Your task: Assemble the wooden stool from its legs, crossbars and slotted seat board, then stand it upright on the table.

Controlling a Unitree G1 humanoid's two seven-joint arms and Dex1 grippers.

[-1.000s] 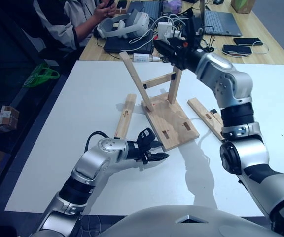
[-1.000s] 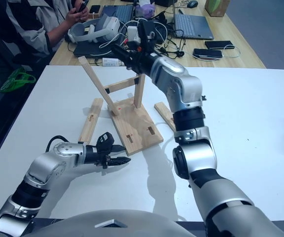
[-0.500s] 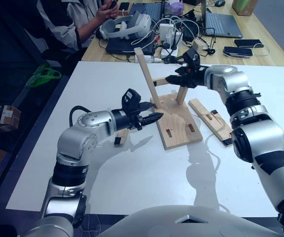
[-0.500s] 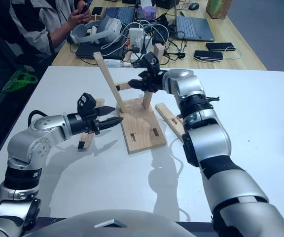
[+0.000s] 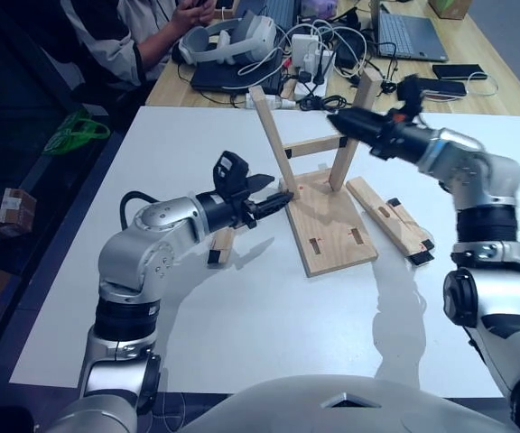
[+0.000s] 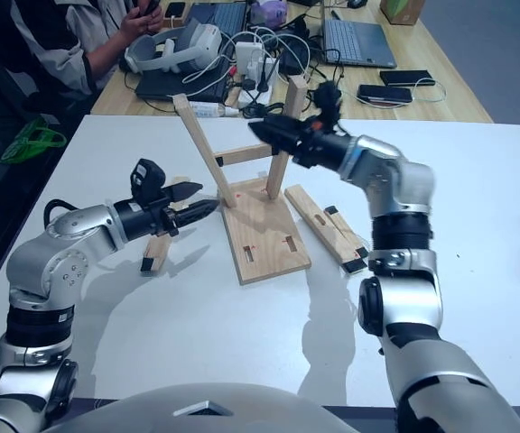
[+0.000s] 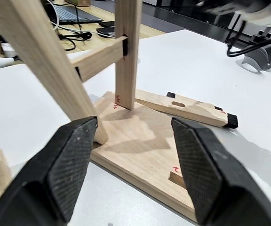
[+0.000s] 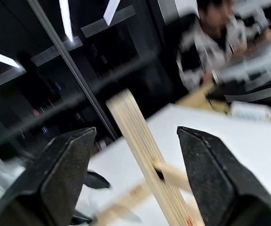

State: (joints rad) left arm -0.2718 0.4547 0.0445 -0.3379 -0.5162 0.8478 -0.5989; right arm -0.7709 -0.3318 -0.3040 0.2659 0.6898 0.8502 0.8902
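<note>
- Right now the left gripper hangs released, its fingers partly open. It sits well above the table and points at the foot of the leaning leg, just beside it but not yet gripping.
- That foot rests on the far left corner of the slotted seat board, which lies flat with two slots still unfilled. The leg tilts well off vertical, so I judge it is not fully seated.
- To do this step well, close low on the leg, near the board, so the squeeze steadies the joint and does not lever it.
- Push along the leg's own line. A sideways shove would likely slide the board across the table.
- The crossbar ties the leaning leg to the upright leg, so anything done to one will drag the other.
- The right gripper is up by the upright leg, near where the crossbar meets it. Its fingers are parted and grasp nothing.
- It would help if the right gripper braced the upright leg before the left one presses.
- One loose leg lies just beside the board on the right, and another loose leg lies under the left arm. Keep the elbow from sweeping it.
</note>
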